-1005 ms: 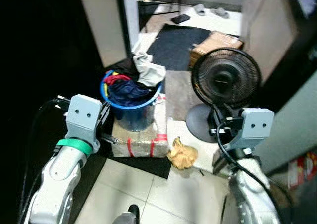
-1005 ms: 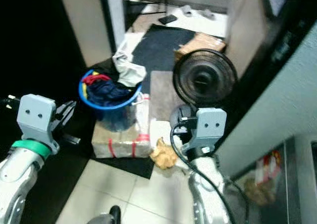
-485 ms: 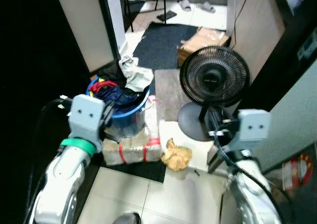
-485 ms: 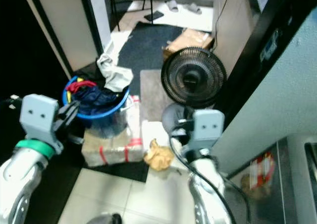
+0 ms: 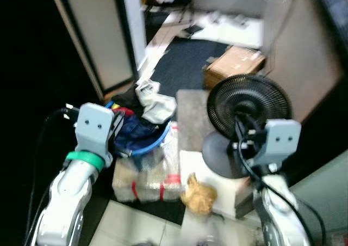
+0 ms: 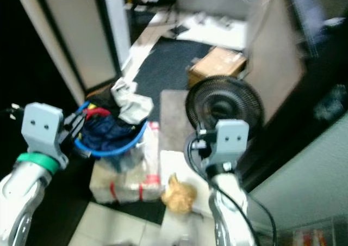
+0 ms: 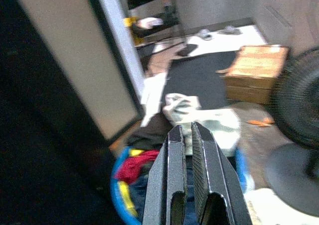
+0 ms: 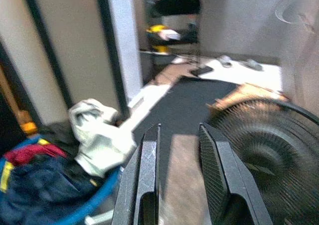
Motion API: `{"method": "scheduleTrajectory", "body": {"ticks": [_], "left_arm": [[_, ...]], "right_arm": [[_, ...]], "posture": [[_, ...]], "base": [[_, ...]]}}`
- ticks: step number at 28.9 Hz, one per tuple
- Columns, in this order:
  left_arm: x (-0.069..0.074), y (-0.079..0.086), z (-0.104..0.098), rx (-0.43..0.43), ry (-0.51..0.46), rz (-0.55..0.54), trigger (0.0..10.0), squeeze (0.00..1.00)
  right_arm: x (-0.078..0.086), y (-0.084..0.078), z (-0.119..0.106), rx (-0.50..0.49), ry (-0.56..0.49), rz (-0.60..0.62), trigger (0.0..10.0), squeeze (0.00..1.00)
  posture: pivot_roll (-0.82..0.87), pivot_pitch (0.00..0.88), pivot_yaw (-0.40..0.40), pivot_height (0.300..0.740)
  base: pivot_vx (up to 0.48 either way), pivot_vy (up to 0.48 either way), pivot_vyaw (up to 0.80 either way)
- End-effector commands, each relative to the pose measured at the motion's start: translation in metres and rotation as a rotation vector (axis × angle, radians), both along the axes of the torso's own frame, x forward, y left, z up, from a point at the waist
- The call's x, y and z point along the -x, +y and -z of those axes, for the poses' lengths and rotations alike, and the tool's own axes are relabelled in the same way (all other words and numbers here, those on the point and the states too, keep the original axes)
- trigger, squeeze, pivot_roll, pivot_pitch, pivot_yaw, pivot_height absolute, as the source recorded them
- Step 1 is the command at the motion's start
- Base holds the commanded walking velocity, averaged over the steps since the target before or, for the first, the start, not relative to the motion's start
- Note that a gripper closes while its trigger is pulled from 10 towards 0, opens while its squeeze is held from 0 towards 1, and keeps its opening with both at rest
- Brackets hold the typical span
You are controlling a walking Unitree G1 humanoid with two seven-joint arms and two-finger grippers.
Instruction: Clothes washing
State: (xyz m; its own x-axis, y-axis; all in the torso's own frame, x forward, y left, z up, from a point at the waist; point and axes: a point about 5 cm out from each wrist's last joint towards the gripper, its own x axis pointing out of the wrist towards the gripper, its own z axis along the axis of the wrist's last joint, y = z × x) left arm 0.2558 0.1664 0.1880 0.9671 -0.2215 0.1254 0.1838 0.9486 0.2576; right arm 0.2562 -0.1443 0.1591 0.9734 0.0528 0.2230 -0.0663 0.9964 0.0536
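- The blue laundry basket point(image 5: 142, 142), heaped with dark and red clothes, stands on a taped parcel point(image 5: 145, 182) on the floor, its rim near the parcel's left edge. A pale grey garment point(image 5: 155, 102) hangs over the basket's far rim.
- Left gripper point(image 7: 188, 135) hovers above the basket's near-left rim, its 2 fingers nearly together and holding nothing.
- Right gripper point(image 8: 177, 135) is raised in front of the black fan point(image 5: 247, 107), fingers parted and empty.
- The step in hand looks like closing in on the basket to lift it or pull out clothes.
- To do it well: steady the body first, since the views are blurred; spread the left fingers before lowering; take the rim or 1 garment squarely; keep the right arm away from the fan and its cord.
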Motion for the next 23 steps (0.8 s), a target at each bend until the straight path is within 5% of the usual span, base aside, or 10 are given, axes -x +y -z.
{"method": "scheduleTrajectory", "body": {"ticks": [1, 23], "left_arm": [[0.0007, 0.0020, 0.0041, -0.012, 0.020, -0.007, 10.0, 0.00], [0.0016, 0.0015, 0.0075, -0.020, 0.032, -0.013, 10.0, 0.00]], "right_arm": [[0.0014, 0.0032, 0.0039, -0.016, 0.020, -0.007, 10.0, 0.00], [0.0021, 0.0053, 0.0027, -0.009, 0.016, -0.032, 10.0, 0.00]], "posture": [[0.00, 0.055, 0.058, 0.740], [-0.01, 0.060, 0.055, 0.740]], "base": [[0.334, 0.000, 0.00], [0.015, 0.000, 0.00]]}}
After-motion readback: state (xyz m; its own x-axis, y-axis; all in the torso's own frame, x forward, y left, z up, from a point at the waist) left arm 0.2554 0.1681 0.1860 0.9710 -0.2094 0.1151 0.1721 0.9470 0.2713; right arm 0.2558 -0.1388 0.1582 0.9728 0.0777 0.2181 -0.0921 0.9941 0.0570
